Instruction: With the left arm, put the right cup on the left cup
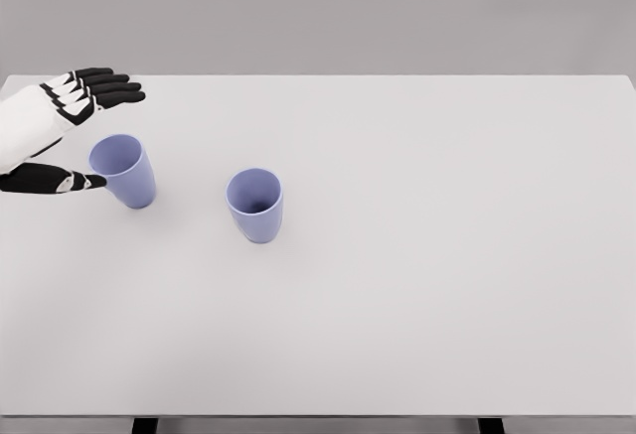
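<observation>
While the left hand (pixel 70 126) hangs spread and empty beside the left cup (pixel 125 170), the approach looks underway; next, reaching the right cup (pixel 255 205) just beyond.

left cup (pixel 123 170) on table (pixel 447 255), far left | right cup (pixel 255 205) near, right, slightly nearer

You're looking at a bare simulated test bench, not a lived-in room: a plain white table (pixel 417 285) fills the view, and a flat grey wall (pixel 318 12) runs along 12 o'clock.
</observation>
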You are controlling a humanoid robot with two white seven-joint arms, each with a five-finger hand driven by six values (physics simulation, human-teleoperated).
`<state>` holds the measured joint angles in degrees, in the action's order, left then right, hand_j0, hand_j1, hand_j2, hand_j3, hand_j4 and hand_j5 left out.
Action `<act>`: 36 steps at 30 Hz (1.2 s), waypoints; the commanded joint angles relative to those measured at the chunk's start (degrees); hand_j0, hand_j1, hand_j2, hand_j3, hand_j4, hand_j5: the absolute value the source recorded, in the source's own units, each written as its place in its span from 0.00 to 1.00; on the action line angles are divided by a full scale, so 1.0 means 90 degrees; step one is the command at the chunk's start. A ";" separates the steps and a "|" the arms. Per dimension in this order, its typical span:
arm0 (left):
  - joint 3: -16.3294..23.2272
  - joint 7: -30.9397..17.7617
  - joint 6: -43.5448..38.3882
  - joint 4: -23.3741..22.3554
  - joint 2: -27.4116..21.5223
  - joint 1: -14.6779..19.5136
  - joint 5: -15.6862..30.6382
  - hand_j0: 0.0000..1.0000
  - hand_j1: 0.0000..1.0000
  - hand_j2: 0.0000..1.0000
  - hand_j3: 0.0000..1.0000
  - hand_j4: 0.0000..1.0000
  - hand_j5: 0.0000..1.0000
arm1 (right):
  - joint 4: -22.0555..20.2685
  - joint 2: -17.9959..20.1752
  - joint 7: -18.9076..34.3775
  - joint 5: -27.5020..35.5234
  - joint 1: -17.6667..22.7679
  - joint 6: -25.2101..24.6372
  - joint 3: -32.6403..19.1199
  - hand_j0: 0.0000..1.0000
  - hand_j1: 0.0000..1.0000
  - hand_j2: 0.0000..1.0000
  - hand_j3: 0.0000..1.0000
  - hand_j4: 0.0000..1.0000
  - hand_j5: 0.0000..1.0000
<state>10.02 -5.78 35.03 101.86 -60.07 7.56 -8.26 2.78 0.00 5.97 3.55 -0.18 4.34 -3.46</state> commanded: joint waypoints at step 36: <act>0.2587 -0.3246 -0.0103 0.0040 0.1440 0.4110 0.0419 1.00 1.00 1.00 1.00 1.00 1.00 | 0.0023 0.0000 0.0001 -0.0004 0.0000 -0.0004 0.0013 1.00 1.00 1.00 1.00 1.00 1.00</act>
<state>29.06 -34.43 34.70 102.11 -49.07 46.40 -7.01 3.05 0.00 5.97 3.51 -0.18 4.31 -3.35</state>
